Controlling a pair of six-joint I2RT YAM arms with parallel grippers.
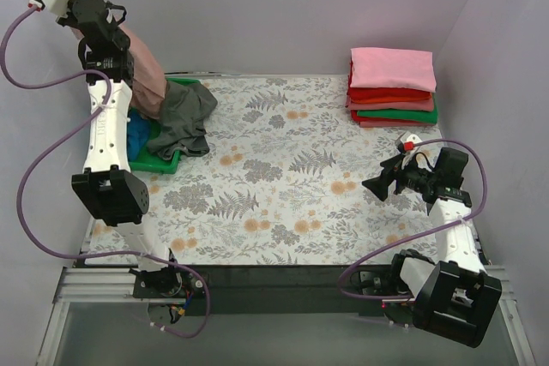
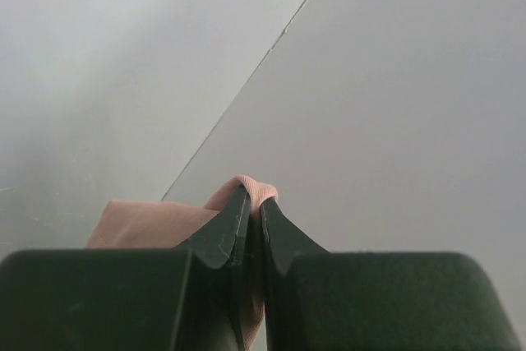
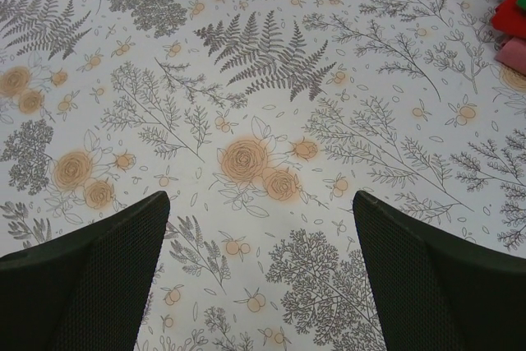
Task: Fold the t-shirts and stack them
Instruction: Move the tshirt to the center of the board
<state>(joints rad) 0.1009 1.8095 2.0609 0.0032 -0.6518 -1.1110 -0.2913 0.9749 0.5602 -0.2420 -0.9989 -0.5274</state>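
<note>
My left gripper (image 1: 118,25) is raised high at the back left and is shut on a dusty-pink t-shirt (image 1: 147,70), which hangs down from it over the green tray. In the left wrist view the pink cloth (image 2: 251,190) is pinched between the closed fingers (image 2: 256,218). A grey t-shirt (image 1: 184,117) and a blue one (image 1: 138,133) lie in the tray. A stack of folded pink, red and green t-shirts (image 1: 393,85) sits at the back right. My right gripper (image 1: 378,184) is open and empty above the floral cover (image 3: 261,215).
The green plastic tray (image 1: 163,161) stands at the back left on the floral table covering (image 1: 283,177). Grey walls close in the back and both sides. The edge of the folded stack (image 3: 511,30) shows at the right of the right wrist view.
</note>
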